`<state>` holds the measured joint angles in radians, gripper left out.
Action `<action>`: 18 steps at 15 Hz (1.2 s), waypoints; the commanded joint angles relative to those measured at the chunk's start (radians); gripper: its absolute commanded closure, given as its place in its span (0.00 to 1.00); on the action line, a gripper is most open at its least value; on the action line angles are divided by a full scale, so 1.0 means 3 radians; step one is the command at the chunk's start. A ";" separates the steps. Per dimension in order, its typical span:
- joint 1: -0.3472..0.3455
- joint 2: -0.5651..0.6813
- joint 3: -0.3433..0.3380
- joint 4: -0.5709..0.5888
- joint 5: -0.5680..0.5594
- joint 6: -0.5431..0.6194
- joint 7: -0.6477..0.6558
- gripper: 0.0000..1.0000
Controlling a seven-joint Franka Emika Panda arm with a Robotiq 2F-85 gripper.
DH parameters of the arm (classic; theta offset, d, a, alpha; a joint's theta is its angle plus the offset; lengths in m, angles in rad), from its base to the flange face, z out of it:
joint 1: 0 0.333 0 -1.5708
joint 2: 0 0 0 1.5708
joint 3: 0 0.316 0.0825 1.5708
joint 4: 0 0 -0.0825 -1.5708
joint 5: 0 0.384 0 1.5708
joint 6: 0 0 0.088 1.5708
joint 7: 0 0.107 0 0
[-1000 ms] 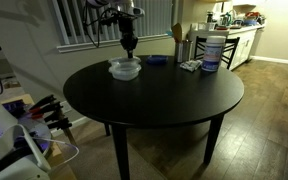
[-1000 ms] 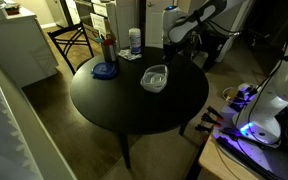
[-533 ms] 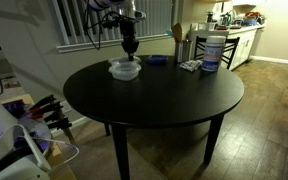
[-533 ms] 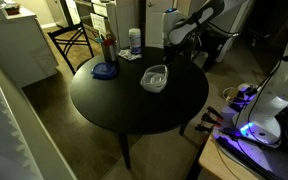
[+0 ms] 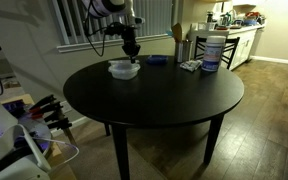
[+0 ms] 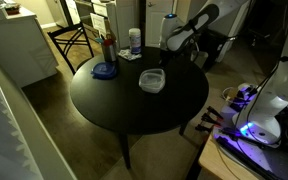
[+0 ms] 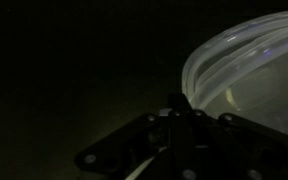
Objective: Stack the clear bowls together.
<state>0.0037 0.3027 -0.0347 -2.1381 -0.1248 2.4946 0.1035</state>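
- clear bowls [image 5: 124,69] sit on the round dark table [image 5: 174,105], toward its far edge; same spot seen from the other side [image 6: 152,80]
- in both exterior views they read as one nested item, can't split the two at this res
- wrist view: v. dark; several concentric whitish rim lines [image 7: 246,62] at right, just beside the gripper body
- gripper [image 5: 132,49] is down at the bowls, fingers pinching a rim
- jaws: closed, but hard to see, small in the ext views and dark in the wrist view
- blue disc [image 5: 157,60] lies flat near the bowls, apart from them
- white tub [image 5: 211,50] w/ blue label stands upright at the table edge, well apart from the bowls
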 commanded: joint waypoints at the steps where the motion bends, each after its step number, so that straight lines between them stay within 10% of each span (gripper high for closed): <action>1: -0.0096 0.0207 0.0155 -0.0039 0.0349 0.0489 -0.0348 1.00; 18: 0.0042 -0.0284 0.0338 -0.0151 0.0572 0.0166 -0.0333 1.00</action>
<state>-0.0019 0.2987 0.0589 -2.1291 0.0263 2.5917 -0.0027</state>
